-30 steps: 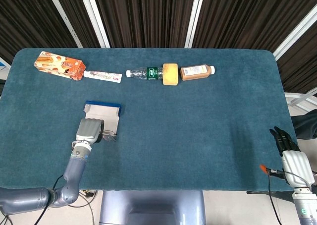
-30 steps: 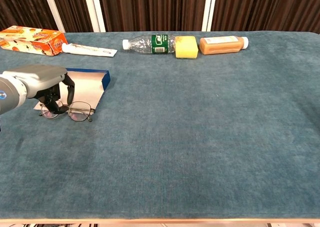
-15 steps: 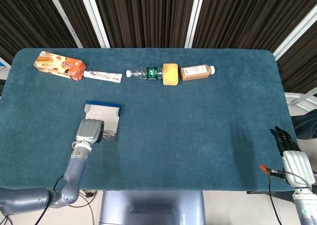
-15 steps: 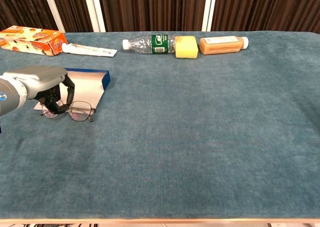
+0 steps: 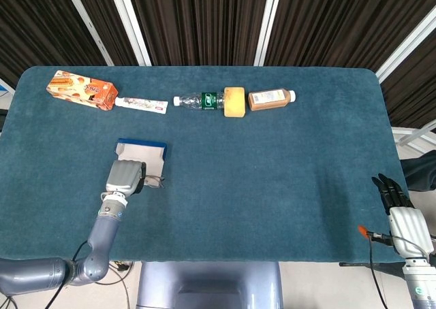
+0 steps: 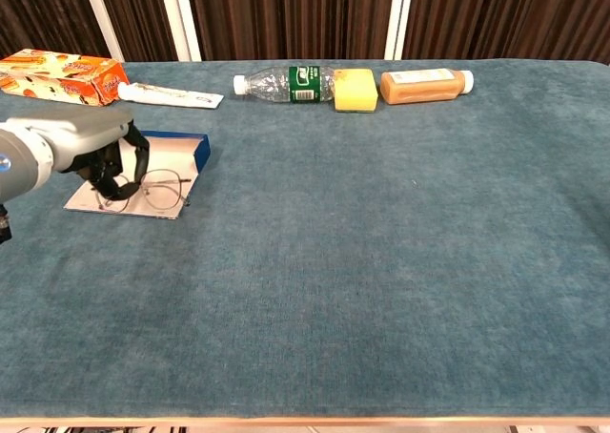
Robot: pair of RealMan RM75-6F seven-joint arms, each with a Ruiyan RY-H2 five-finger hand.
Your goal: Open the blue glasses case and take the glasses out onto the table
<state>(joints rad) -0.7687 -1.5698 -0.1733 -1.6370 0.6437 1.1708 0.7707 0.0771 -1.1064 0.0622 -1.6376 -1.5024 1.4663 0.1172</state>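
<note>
The blue glasses case [image 6: 172, 171] lies open on the left part of the table [image 6: 381, 242], its pale lining facing up and its blue edge raised along the far side. The glasses [image 6: 152, 190] have thin wire rims and clear lenses; in the chest view they sit over the near part of the open case, the middle caught in the curled dark fingers [image 6: 114, 171] of the left hand [image 6: 91, 147], which grips them there. Whether the frame rests on the lining or hangs just above it is hard to tell from either view. In the head view the left hand [image 5: 126, 176] covers the near left part of the case [image 5: 144, 151], with only a bit of the glasses [image 5: 154, 182] showing beside it. The right hand [image 5: 398, 210] is at the table's right edge, well apart, fingers straight and holding nothing.
</note>
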